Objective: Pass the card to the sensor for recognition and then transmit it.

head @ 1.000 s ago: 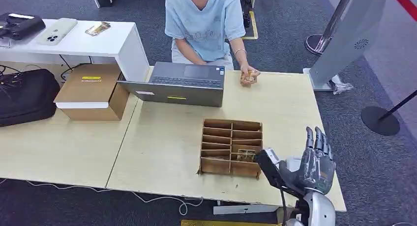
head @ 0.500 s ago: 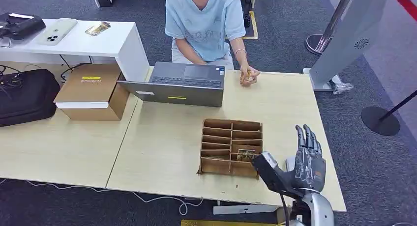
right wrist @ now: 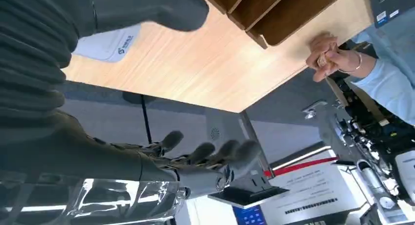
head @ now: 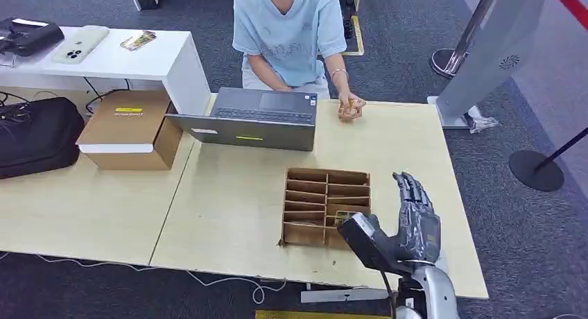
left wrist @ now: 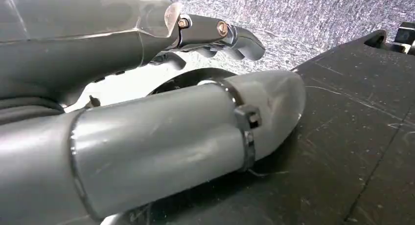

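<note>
Cardboard organizer (head: 326, 207) sits at centre-right of the head view on the table (head: 229, 194). Its lower-right compartment holds the card (head: 342, 218), partly hidden by the thumb of the right robot hand (head: 402, 225). That robot hand hovers just beside the organizer's right edge, fingers partly curled, gripping nothing. At upper centre, a person's hand (head: 351, 108) holds a small object.
</note>
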Available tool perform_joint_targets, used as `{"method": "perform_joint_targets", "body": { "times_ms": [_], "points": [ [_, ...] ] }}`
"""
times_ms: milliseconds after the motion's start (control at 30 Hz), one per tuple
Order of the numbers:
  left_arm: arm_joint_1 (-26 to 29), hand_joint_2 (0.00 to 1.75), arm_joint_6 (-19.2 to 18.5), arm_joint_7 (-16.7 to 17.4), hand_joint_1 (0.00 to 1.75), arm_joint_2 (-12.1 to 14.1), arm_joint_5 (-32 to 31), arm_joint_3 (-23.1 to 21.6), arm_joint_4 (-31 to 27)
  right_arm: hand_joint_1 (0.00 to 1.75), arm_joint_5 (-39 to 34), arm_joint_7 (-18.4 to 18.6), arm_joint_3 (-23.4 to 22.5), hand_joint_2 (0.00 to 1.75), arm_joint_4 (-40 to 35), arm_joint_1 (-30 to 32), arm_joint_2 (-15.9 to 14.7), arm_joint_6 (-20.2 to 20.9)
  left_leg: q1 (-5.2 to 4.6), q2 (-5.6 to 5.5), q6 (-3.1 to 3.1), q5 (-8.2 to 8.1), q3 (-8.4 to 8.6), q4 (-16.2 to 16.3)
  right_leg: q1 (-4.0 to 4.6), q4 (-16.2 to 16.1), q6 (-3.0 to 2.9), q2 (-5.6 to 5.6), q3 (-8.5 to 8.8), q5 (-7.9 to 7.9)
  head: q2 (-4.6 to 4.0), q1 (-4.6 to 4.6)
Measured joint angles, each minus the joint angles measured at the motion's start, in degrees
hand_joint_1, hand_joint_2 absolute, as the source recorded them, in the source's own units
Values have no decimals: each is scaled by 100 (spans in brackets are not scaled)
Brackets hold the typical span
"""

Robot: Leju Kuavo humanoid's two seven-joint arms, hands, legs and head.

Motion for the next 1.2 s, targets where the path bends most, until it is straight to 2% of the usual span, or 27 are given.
{"method": "perform_joint_targets", "body": {
  "times_ms": [100, 133, 233, 300, 367, 400, 433, 467, 533, 567, 633, 667, 733, 767, 867, 900, 1200],
  "points": [
    [-1, 0, -11, -7, 0, 0, -9, 0, 0, 86, 46, 44, 26, 175, 35, -43, -15, -28, 0, 0, 0, 0, 0, 0, 0, 0, 0, 0, 0, 0, 0, 0],
    [-2, 0, -15, -7, 0, 0, -9, 0, 0, 103, 46, 72, 33, 175, 46, -55, -20, -33, 0, 0, 0, 0, 0, 0, 0, 0, 0, 0, 0, 0, 0, 2],
    [-9, 0, -39, -7, 0, 0, -24, -2, 0, 127, 52, 120, 57, 175, 68, -78, -28, -31, 0, 0, 0, 0, 0, 0, 0, 0, 0, 0, 0, 0, 0, 2],
    [-19, 0, -68, -7, 0, 0, -28, -4, 0, 134, 52, 135, 70, 175, 103, -98, -35, -28, 0, 0, 0, 0, 0, 0, 0, 0, 0, 0, 0, 0, 0, 0],
    [-26, 0, -70, -7, 0, 0, -44, -4, 0, 134, 52, 140, 92, 175, 140, -116, -39, -22, 0, 0, 0, 0, 0, 0, 0, 0, 0, 0, 0, 0, 0, 2],
    [-27, 0, -72, -7, 0, 0, -46, -7, 0, 129, 46, 142, 109, 175, 171, -126, -39, -13, 0, 0, 0, 0, 0, 0, 0, 0, 0, 0, 0, 0, 0, 2],
    [-28, 0, -74, -7, 0, 0, -55, -9, 0, 105, 44, 142, 127, 175, 208, -138, -39, -4, 0, 0, 0, 0, 0, 0, 0, 0, 0, 0, 0, 0, 0, 0],
    [-30, 0, -74, -7, 0, 0, -59, -11, 0, 98, 44, 142, 140, 175, 243, -148, -39, 7, 0, 0, 0, 0, 0, 0, 0, 0, 0, 0, 0, 0, 0, 0],
    [-31, 0, -74, -7, 0, 0, -59, -11, 0, 99, 46, 144, 175, 175, 308, -158, -42, 11, 0, 0, 0, 0, 0, 0, 0, 0, 0, -1, 0, 0, 0, 0],
    [-31, 0, -74, -7, 0, 0, -59, -11, 0, 86, 46, 144, 190, 175, 334, -163, -42, 13, 0, 0, 0, 0, 0, 0, 0, 0, 0, 0, 0, 0, 0, 0],
    [-32, 0, -74, -7, 0, 0, -59, -11, 0, 86, 46, 144, 223, 175, 385, -175, -42, 11, 0, 0, 0, 0, 0, 0, 0, 0, 0, 0, 0, 0, 0, 0],
    [-33, 0, -74, -7, 0, 0, -59, -11, 0, 79, 46, 144, 240, 175, 409, -182, -42, 13, 0, 0, 0, 0, 0, 0, 0, 0, 0, 0, 0, 0, 0, 0],
    [-34, 0, -76, -7, 0, 0, -59, -11, 0, 84, 52, 146, 275, 175, 468, -211, -39, 52, 0, 0, 0, 0, 0, 0, 0, 0, 0, 0, 0, 0, 0, 0],
    [-36, 0, -79, -7, 0, 0, -59, -11, 0, 75, 52, 153, 293, 175, 494, -229, -39, 74, 0, 0, 0, 0, 0, 0, 0, 0, 0, 0, 0, 0, 0, 0],
    [-38, 0, -83, -7, 0, 0, -61, -15, 0, 79, 57, 195, 334, 175, 581, -290, -39, 149, 0, 0, 0, 0, -1, 0, 0, 0, 0, -1, 0, 0, 0, 2],
    [-40, 0, -85, -7, 0, 0, -66, -26, 0, 87, 61, 210, 360, 175, 636, -338, -39, 186, 0, 2, 0, 0, 0, 0, 0, 1, 0, 1, 0, 0, 0, 2],
    [-54, 0, -76, -7, 0, -2, -59, -48, 0, 91, 153, 236, 415, 175, 817, -550, 20, 332, 0, 0, 0, 0, 0, 0, 0, 1, 0, 0, 1, 0, 0, 0]
  ]
}}
